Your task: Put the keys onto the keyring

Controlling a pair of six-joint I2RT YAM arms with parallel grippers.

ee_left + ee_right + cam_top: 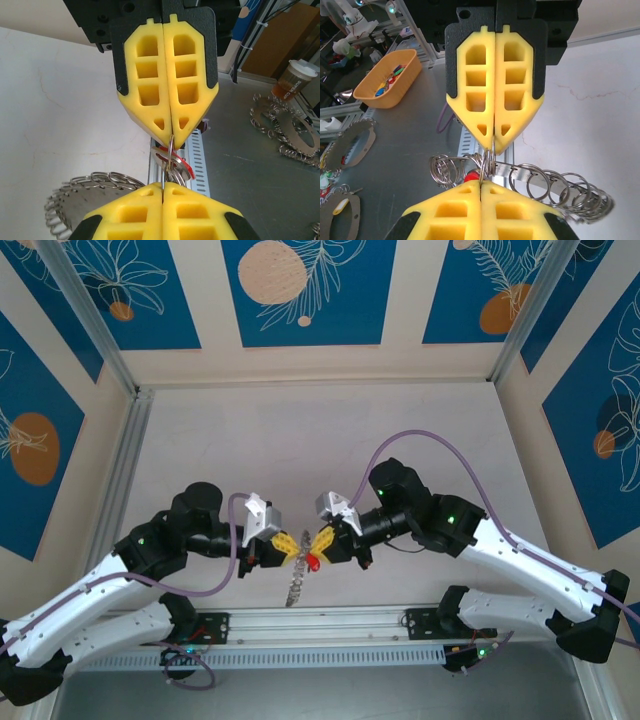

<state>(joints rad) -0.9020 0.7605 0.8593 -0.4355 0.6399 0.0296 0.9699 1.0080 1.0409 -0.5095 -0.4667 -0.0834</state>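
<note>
Both grippers meet tip to tip above the table's near edge. My left gripper [290,540] [163,186] is shut on the lower edge of a thin silvery keyring [170,150]. My right gripper [322,540] [480,184] is shut on the same keyring [491,159] from the opposite side. A red-headed key [176,164] [471,176] [313,562] sits against the ring between the yellow tips. From the grip hangs a metal strip [540,176] [293,585] fringed with several small silvery rings; whether they carry keys I cannot tell.
A perforated cable rail [320,625] runs along the near edge under the grippers. Off the table are an orange tub [385,82] of coloured pieces, a paper cup [296,80], and flat discs fringed with rings [280,125] [350,145] on the grey bench.
</note>
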